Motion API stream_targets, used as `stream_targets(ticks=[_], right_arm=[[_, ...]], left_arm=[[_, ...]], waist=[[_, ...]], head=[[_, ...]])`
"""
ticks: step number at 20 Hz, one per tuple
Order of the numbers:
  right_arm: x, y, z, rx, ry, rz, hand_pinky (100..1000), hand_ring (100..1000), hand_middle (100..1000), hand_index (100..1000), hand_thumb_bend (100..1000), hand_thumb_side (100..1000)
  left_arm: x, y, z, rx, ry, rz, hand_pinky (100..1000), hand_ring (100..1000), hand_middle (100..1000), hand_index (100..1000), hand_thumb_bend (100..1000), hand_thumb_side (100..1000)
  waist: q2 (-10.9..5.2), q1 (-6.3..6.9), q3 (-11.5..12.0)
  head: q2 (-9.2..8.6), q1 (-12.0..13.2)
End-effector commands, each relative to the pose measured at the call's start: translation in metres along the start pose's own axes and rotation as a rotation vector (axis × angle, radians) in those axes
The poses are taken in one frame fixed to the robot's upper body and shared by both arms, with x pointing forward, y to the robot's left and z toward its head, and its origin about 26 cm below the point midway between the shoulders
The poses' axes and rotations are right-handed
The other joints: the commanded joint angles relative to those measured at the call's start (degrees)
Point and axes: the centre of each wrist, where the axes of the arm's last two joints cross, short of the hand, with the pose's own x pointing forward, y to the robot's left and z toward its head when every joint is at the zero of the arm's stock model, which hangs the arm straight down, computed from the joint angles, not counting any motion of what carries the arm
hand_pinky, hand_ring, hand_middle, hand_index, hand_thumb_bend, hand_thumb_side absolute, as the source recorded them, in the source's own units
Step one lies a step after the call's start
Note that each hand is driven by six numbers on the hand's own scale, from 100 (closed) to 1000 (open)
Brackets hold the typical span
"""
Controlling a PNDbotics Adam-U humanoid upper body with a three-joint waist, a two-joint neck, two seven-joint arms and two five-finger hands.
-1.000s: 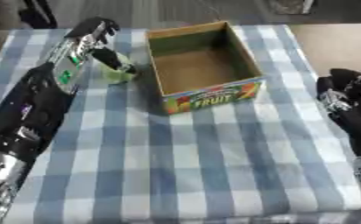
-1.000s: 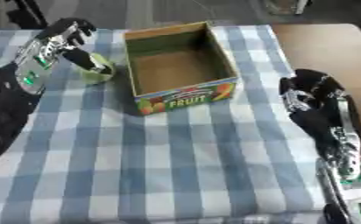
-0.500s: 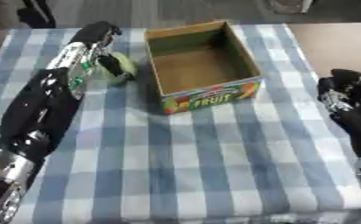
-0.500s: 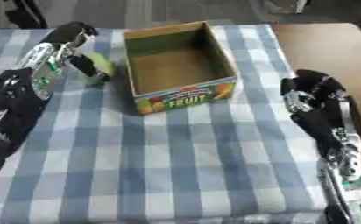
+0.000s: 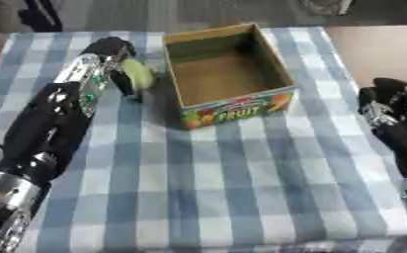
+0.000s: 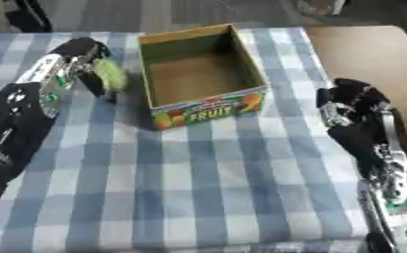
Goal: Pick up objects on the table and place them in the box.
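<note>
One right hand [image 6: 355, 101] hovers at the table's [image 5: 241, 188] right edge, fingers curled on nothing. Farther back, one left hand [image 5: 112, 54] grasps one green fruit [image 5: 138, 73], just left of one empty box [image 5: 227, 74].

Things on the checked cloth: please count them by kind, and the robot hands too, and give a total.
Light green rounded object, held in the left hand: 1
Open cardboard box printed FRUIT: 1
Black robot hands, left hand and right hand: 2
Total: 4
</note>
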Motion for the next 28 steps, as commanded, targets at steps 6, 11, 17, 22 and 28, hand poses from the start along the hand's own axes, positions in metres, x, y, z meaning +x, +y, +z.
stream_targets(ticks=[6, 11, 17, 22, 28], right_arm=[[0.007, -0.002, -0.004, 0.007, -0.029, 0.003, 622, 699, 614, 727, 302, 269], [0.007, -0.002, -0.004, 0.006, -0.028, 0.002, 622, 699, 614, 727, 297, 270], [0.007, -0.003, -0.004, 0.004, -0.029, 0.001, 622, 698, 614, 727, 295, 268], [0.007, -0.003, -0.004, 0.001, -0.028, 0.001, 622, 698, 614, 727, 291, 268], [0.007, -0.004, -0.004, -0.002, -0.025, 0.003, 622, 698, 614, 727, 284, 268]], left_arm=[[-0.006, 0.007, -0.001, 0.045, 0.048, 0.026, 616, 637, 683, 797, 667, 117], [-0.008, 0.002, -0.002, 0.011, 0.064, 0.043, 531, 531, 563, 732, 417, 100], [-0.009, 0.006, -0.001, 0.054, 0.09, 0.064, 475, 401, 432, 605, 104, 184], [-0.004, 0.029, 0.006, 0.125, 0.039, 0.086, 456, 373, 400, 563, 115, 187], [0.015, 0.07, 0.029, 0.238, -0.102, 0.067, 450, 366, 395, 554, 108, 187]], waist=[[-0.66, -0.14, -0.24], [-0.65, -0.22, -0.27], [-0.72, -0.36, -0.27], [-0.86, -0.36, -0.16], [-1.06, -0.25, 0.12]], head=[[0.35, -0.14], [0.35, -0.17], [0.35, -0.19], [0.35, -0.23], [0.35, -0.44]])
